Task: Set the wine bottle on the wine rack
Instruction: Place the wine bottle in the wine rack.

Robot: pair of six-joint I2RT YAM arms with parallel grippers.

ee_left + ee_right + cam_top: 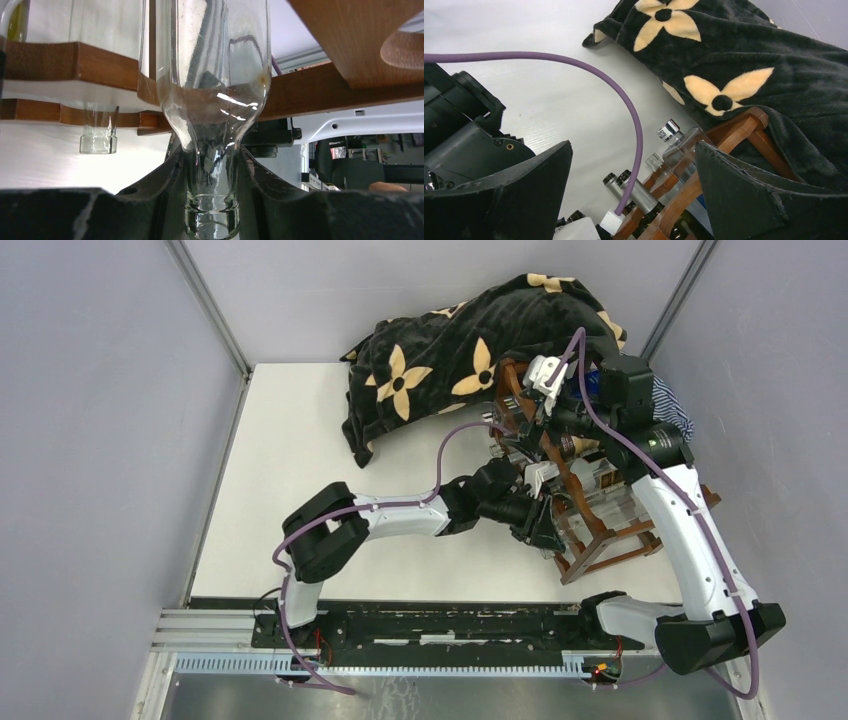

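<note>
The wine rack [600, 545] stands along the right edge of the white desk [300, 490], its dark reddish-brown rails running from close to the near edge back toward the far right corner. A black blanket [440, 360] with tan flower shapes lies along the far edge and drapes over the far end of the rack.

The left arm reaches in from the left side of the desk to the rack's near half. The left pincer [211, 200] is clenched on the neck of the wine bottle [215, 75], a clear, empty glass one. In the left wrist view the dark fingers [150, 200] press the neck from both sides just above the lip, and the body stretches away from the camera in among the wooden rails. One scalloped rail crosses at the bottle's shoulder and shows through the glass; I cannot tell whether the body rests on it. Left of it, the neck of a second clear bottle [98, 140] pokes out past a lower rail.

The right arm arches over the rack from the right edge. The right pincer [634, 195] is released, its jaws spread wide with nothing between them, hanging above the rack's far end. Below it a purple cable [624, 100] curves across, and a clear bottle with a silver cap [669, 131] and several dark-capped bottles [616, 179] lie in the rack
</note>
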